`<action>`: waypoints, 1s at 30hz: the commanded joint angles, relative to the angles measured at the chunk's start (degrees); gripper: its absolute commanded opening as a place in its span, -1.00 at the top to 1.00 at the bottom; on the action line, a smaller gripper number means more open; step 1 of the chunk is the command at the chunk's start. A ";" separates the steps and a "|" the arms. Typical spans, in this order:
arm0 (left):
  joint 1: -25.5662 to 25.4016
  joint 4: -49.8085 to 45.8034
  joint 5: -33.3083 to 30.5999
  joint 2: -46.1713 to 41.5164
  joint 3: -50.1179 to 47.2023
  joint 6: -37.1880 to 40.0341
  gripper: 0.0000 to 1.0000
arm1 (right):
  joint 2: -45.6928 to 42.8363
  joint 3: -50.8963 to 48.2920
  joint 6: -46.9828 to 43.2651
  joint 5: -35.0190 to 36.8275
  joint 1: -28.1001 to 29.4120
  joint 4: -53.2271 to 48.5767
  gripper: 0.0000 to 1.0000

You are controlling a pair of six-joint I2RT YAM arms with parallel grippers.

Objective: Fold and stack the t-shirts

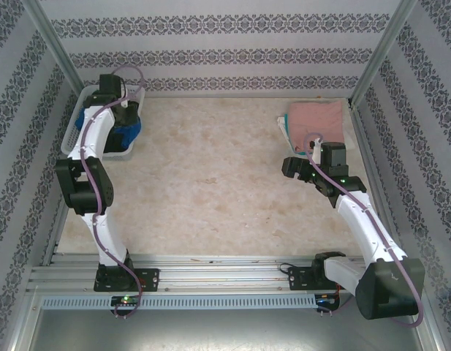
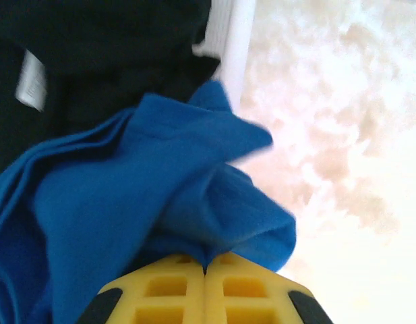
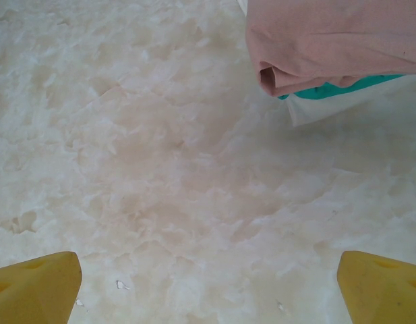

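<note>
Cloth pick-up step: gripping the blue t-shirt [image 2: 127, 202] in the closed left end effector [image 2: 205, 270] at the basket [image 1: 70, 135], with the right end effector [image 3: 208, 270] wide open by the folded pink t-shirt [image 1: 316, 121], next needing a lift out onto the desk [image 1: 210, 168]

Soft matt blue cloth t-shirt [image 2: 120, 202], white plastic basket [image 1: 71, 133], smooth marbled tabletop [image 1: 210, 168]

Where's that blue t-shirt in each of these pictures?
Top view: the blue t-shirt is at far left, at the white basket, under the left arm.
Left wrist view: it lies centre and lower left, pinched in the yellow left end effector.
Right wrist view: this one looks at the folded pink t-shirt instead.
Shared landmark: the marbled table.
</note>
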 commanded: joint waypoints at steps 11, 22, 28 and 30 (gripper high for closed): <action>-0.37 -4.92 0.39 -4.27 32.08 3.64 1.00 | -1.50 -1.05 -0.69 0.57 0.49 0.06 -0.95; -0.41 6.40 6.11 -4.76 33.94 -0.61 1.00 | -2.54 -0.70 -0.62 0.78 0.50 -0.58 -0.95; -0.21 12.06 1.98 -5.84 36.88 -1.52 1.00 | -3.14 -0.27 -0.61 0.48 0.48 -1.00 -0.93; 0.25 11.52 -1.78 -5.25 38.95 -0.98 1.00 | -3.48 -0.52 -0.67 0.80 0.45 -1.18 -0.93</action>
